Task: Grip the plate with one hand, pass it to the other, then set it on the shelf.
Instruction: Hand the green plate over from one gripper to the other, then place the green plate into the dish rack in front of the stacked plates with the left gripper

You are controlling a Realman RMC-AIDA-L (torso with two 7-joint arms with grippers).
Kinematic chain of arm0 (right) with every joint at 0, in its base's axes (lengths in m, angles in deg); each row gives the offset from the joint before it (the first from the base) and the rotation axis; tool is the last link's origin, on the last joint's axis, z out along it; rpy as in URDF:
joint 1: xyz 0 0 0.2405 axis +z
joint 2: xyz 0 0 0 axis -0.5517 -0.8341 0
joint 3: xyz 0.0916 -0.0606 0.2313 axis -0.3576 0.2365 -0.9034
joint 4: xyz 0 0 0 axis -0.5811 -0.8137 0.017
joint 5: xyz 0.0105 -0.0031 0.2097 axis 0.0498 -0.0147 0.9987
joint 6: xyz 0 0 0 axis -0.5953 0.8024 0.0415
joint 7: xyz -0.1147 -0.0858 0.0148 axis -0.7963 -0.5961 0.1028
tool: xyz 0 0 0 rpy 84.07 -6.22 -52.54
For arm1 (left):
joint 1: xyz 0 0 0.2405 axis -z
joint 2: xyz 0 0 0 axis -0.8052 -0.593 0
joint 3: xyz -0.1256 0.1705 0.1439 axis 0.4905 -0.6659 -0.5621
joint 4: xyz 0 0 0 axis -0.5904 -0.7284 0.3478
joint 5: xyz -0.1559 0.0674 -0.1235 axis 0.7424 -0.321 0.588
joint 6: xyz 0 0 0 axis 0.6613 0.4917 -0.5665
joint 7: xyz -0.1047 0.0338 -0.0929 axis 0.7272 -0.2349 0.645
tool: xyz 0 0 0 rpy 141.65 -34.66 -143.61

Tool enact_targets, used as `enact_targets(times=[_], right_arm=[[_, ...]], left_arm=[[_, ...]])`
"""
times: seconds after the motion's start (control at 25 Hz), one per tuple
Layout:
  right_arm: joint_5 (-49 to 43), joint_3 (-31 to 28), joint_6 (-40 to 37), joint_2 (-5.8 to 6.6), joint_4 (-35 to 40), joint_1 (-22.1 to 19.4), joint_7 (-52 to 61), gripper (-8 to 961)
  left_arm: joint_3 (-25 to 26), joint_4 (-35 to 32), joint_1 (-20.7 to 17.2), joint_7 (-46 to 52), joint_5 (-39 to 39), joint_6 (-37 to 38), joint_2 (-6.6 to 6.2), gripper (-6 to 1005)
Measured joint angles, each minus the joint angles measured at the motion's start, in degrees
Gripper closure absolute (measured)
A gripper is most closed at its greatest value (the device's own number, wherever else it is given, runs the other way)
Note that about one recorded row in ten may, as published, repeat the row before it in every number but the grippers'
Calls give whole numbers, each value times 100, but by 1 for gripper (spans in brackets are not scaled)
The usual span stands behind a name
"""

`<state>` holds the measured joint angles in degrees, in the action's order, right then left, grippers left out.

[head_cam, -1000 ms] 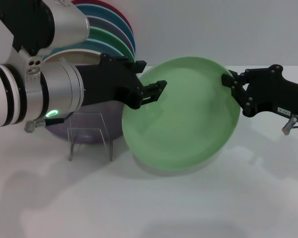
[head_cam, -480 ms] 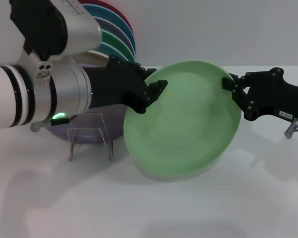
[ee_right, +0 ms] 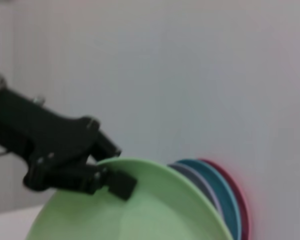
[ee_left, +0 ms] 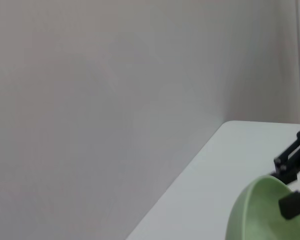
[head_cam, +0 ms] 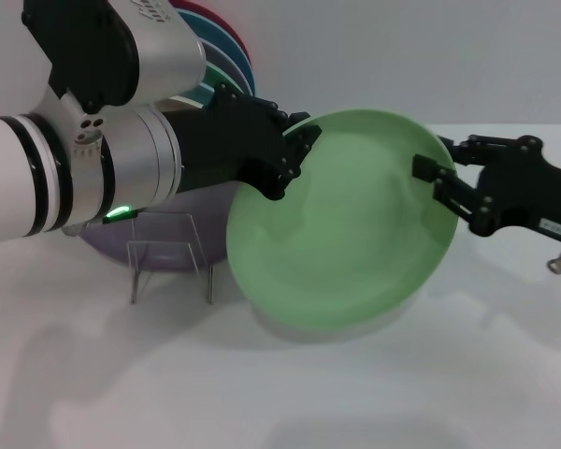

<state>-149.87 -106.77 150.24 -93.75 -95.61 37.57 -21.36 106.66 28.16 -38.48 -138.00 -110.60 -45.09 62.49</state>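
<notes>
I hold the plate (head_cam: 341, 220) tilted between both grippers for the handover: left gripper (head_cam: 294, 154) jaws clamp its rim, right gripper (head_cam: 437, 181) jaws have parted.

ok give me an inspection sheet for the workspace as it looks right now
surface: white table, bare in front.
plate: pale green plate held tilted above the table, between both hands.
shelf: wire rack stands on the table under the left arm, no pale green plate in it.
clutter: lilac plate behind the rack; a row of coloured plates at the back left.
left hand: on the plate's upper left rim, shut on it.
right hand: at the plate's right rim, fingers look open.
cables: nothing seen.
surroundings: plain pale wall.
</notes>
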Motion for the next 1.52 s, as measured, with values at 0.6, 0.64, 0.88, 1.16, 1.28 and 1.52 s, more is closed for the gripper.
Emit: enact_targets(times=[0.6, 0.64, 0.88, 1.16, 1.28, 1.52], right_arm=[[1528, -3176, 2547, -59, 2207, -247, 66, 313], [1503, -3187, 2535, -62, 2220, -243, 65, 292], [1393, -3199, 2488, -44, 2244, -149, 67, 208], [1342, -3211, 2405, -15, 2294, -45, 67, 208], [1306, -3234, 2396, -9, 2300, -40, 62, 208], [1141, -3305, 2387, -4, 2310, -30, 1, 207]], left_arm=[[-1821, 606, -1595, -4054, 1338, 4208, -36, 917], [-1821, 606, -1595, -4054, 1338, 4208, -36, 918], [-3389, -211, -1294, -4137, 3, 7004, -85, 919], [-3844, -1414, -1119, -1474, -2526, 9313, -242, 917], [-3428, -2216, -1059, 1206, -3459, 10337, -649, 918], [-2925, -4255, -416, 3738, -3576, 12350, -1185, 920]])
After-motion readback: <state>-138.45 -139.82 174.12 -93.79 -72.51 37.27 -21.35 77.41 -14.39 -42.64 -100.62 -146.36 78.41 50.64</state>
